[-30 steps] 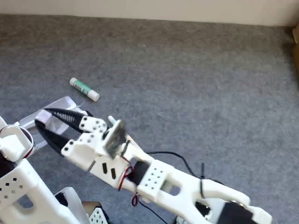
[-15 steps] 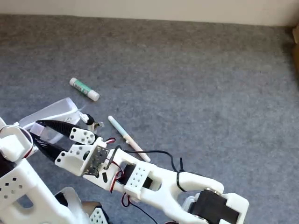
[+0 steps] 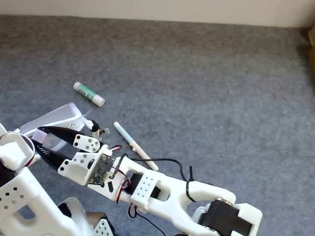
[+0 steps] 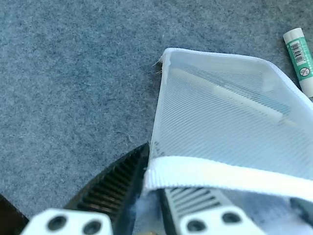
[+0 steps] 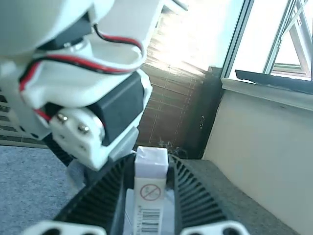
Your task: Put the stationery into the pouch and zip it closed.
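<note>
A grey felt-covered tabletop [image 3: 221,88] is stretching back to a pale wall along its far edge, and a bright window [image 5: 279,39] is showing in the room behind the arms.

The pouch [image 3: 59,118], made of translucent white mesh, is held up off the tabletop near its left edge. The left gripper [image 4: 154,169] is pinching the pouch's [image 4: 220,122] white rim band between its narrowed fingers, one on each side of the band. A long pale shape is showing through the mesh, but what it is cannot be told.

The right arm is reaching in from the near right corner towards the left edge. The right gripper [image 3: 36,136] is hanging at the pouch's near side, its black fingers partly over the mesh. From the wrist, the right gripper [image 5: 151,159] is clamping a white block [image 5: 150,186] with a barcode label between its ribbed fingers, the block sticking out past the fingertips. The left arm's white body [image 5: 83,98] is standing just to the left of it.

The glue stick [image 3: 89,94], white with a green label, is lying just beyond the pouch towards the far edge. A pale blue pen [image 3: 135,146] is lying apart from the pouch on the side towards the tabletop's middle, with the right arm's cable crossing its near end.
</note>
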Controlling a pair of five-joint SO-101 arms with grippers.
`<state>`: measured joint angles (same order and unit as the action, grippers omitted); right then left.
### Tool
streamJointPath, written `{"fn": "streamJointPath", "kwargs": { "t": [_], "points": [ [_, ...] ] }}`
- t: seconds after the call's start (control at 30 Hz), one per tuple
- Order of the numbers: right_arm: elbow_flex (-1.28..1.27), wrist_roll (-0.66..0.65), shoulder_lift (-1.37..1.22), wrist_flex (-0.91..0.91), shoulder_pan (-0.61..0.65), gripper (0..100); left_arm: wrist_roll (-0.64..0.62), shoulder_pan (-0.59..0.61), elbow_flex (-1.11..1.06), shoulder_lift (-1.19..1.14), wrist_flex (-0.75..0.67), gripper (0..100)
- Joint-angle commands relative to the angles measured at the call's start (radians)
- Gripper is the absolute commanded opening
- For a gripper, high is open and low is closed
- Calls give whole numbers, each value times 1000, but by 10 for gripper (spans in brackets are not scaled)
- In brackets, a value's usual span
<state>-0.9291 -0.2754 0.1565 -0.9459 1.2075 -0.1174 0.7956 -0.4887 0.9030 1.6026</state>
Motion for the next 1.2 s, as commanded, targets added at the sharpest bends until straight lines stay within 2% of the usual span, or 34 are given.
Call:
{"fn": "streamJointPath", "kwargs": {
  "t": [0.0,0.2,0.37,0.7,0.97,1.17],
  "points": [
    [56,-14,13,-16,-22,7,-11,-16,-4,-12,-20,7],
    [56,-14,13,-16,-48,18,-11,-16,-4,-12,-20,7],
    [56,-14,13,-13,-50,142,-11,-16,-4,-12,-20,7],
    [54,-14,47,25,-51,141,-11,-16,-5,-12,-20,7],
    [25,-9,302,364,-51,141,-11,-16,-5,-12,-20,7],
    [19,-8,374,467,-44,141,-11,-16,-5,-12,-20,7]
  ]
}}
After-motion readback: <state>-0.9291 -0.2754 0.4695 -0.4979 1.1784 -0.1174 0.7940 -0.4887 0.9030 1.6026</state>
